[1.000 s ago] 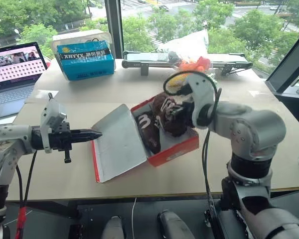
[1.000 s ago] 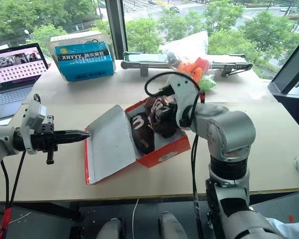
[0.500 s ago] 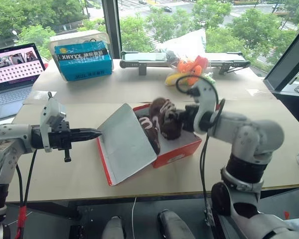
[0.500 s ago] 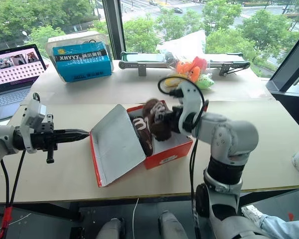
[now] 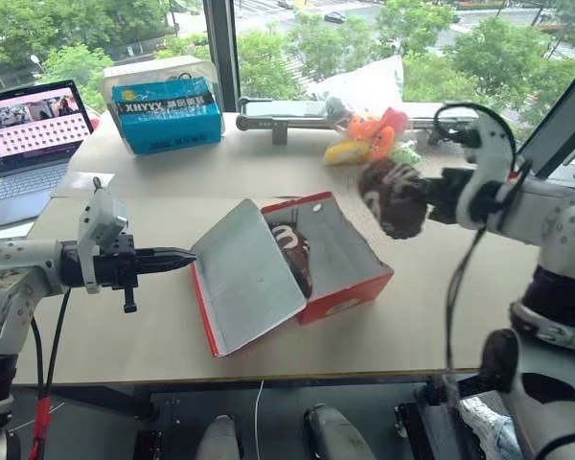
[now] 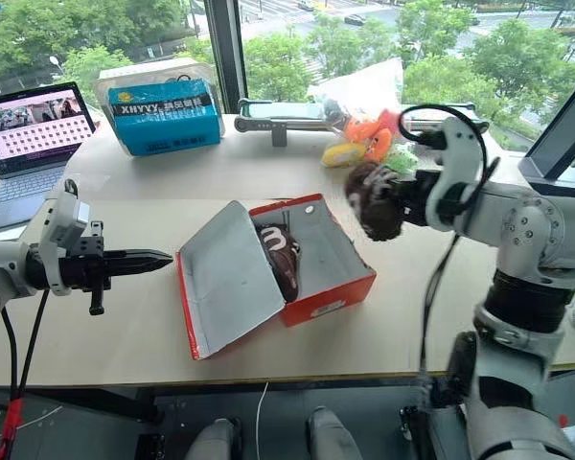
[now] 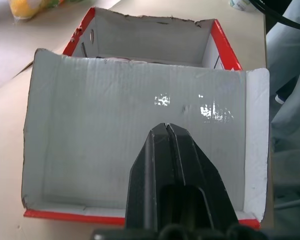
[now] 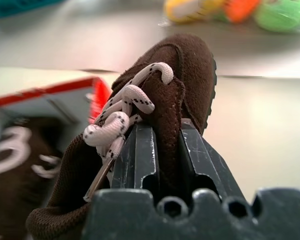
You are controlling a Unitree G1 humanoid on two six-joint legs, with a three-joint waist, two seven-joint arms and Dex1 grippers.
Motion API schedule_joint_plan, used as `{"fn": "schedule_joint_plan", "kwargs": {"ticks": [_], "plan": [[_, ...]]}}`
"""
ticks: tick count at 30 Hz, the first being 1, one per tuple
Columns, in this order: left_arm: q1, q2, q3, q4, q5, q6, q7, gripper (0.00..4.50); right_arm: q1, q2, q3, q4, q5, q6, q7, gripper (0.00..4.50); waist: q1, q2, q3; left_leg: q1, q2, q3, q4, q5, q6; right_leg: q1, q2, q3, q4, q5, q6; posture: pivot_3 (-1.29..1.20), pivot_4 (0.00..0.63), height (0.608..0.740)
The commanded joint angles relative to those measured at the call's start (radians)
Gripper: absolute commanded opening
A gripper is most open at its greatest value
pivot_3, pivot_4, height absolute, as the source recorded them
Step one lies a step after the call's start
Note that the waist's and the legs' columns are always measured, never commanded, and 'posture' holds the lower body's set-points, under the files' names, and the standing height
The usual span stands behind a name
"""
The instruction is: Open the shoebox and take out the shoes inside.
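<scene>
I see the red shoebox (image 5: 350, 287) open on the beige table (image 5: 125, 331), near the front edge. Its lid (image 5: 244, 278) is folded out towards the robot's left and stands tilted, with the white inner face turned up. Inside the box one brown shoe (image 5: 295, 257) with a pale mark lies along the wall on the lid side; the rest of the box floor is bare.

The right gripper (image 8: 167, 137) is clamped on the other brown shoe (image 5: 391, 196). In the right wrist view its two black fingers (image 8: 140, 150) pinch the brown suede between them, beside the pale laces. This shoe hangs in the air on the robot's right of the box, clear of its red rim and above the table.

The left gripper (image 5: 177, 257) is stretched out level on the robot's left of the box. Its fingers are pressed together and they hold nothing. The tip points at the outer edge of the lid and is just beside it; I cannot tell if it touches. In the left wrist view the pressed fingers stand before the white face of the lid.

At the far side of the table there is a blue carton (image 5: 165, 115), an open laptop (image 5: 34, 129) at the left corner, and a clear bag of colourful soft toys (image 5: 369, 139) behind the held shoe
</scene>
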Motion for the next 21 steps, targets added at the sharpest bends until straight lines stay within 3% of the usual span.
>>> {"fn": "schedule_joint_plan", "kwargs": {"ticks": [1,5,10,12,14,21], "plan": [[-0.023,-0.005,0.004,-0.044,-0.016,-0.005,-0.002,0.0,0.002,-0.024,0.044,0.186,-0.051,-0.214,0.089,0.12,-0.004,0.001,0.0,0.0,0.0,0.0,0.0,0.0,0.0,0.0,0.0,0.0,0.0,0.0,0.0,0.0,0.15,0.736],[-0.024,-0.012,0.001,-0.06,-0.018,0.001,0.008,0.0,-0.008,-0.023,0.123,0.451,-0.14,-0.416,0.151,0.12,-0.007,0.003,0.002,0.001,0.0,0.0,0.0,0.0,0.0,0.0,0.0,0.001,0.003,0.0,0.0,0.0,0.15,0.736],[-0.018,-0.014,0.006,-0.085,-0.029,0.015,0.024,0.0,-0.07,-0.006,0.131,0.733,-0.197,-0.596,0.178,0.12,-0.016,0.003,0.002,0.003,-0.001,0.0,0.003,0.0,0.0,0.003,0.001,0.002,0.002,0.002,0.002,0.0,0.15,0.736],[-0.012,-0.014,0.01,-0.094,-0.034,0.021,0.029,0.0,-0.085,-0.004,0.115,0.78,-0.195,-0.627,0.184,1.07,-0.02,0.003,0.002,0.004,-0.001,0.0,0.004,0.0,0.0,0.004,0.001,0.002,0.003,0.002,0.003,0.0,0.15,0.736],[-0.006,-0.013,0.014,-0.102,-0.038,0.026,0.032,0.0,-0.091,-0.008,0.101,0.762,-0.182,-0.62,0.198,1.72,-0.021,0.003,0.002,0.007,-0.001,0.0,0.005,0.0,0.0,0.009,0.001,0.002,0.002,0.002,0.003,0.0,0.15,0.736],[-0.017,-0.029,-0.004,-0.097,-0.036,0.025,0.033,0.0,-0.035,-0.074,0.105,0.43,-0.17,-0.462,0.206,4.1,-0.021,0.005,0.004,0.013,-0.001,0.0,0.002,0.0,0.0,0.015,0.0,0.002,0.0,0.002,0.003,0.0,0.15,0.736]]}}
